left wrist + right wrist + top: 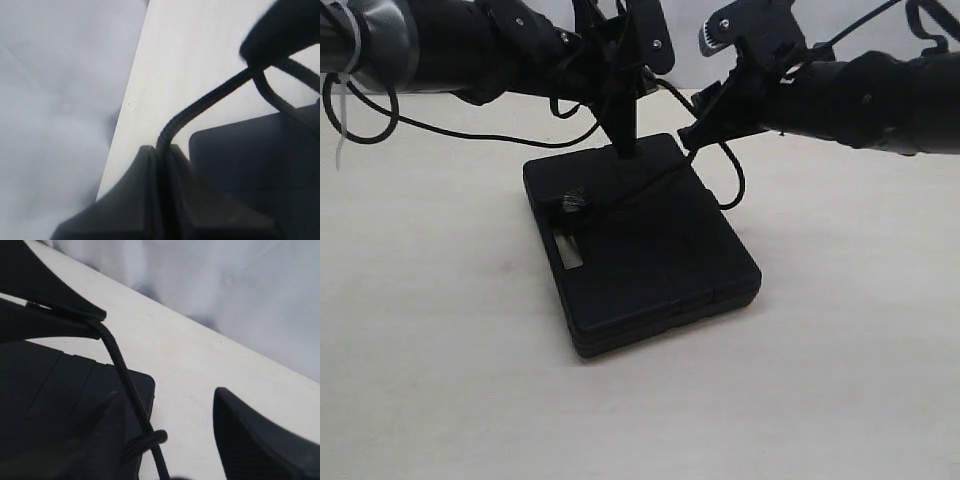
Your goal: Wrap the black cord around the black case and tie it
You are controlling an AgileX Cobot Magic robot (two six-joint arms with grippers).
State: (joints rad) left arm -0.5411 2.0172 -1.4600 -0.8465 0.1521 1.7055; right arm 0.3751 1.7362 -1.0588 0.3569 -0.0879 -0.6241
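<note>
Tying seemed under way: the left gripper [161, 150] pinched the black cord [210, 97] above the far edge of the black case [650, 240], while the right gripper [167, 392] hung spread. Next, it likely needed to close on the cord's slack loop

Matte black all over the flat rectangular ribbed plastic case [650, 250], broken only by a greyish frayed tuft [570, 203] on its top. Across it, thin braided black cord [118, 358] with a fine woven texture. Beneath the case, plain pale cream tabletop [440, 350]; beyond the case, soft grey-white backdrop [225, 280]. Above the case, black robot arms [880, 100], silver-grey tape [380, 35] on one.
</note>
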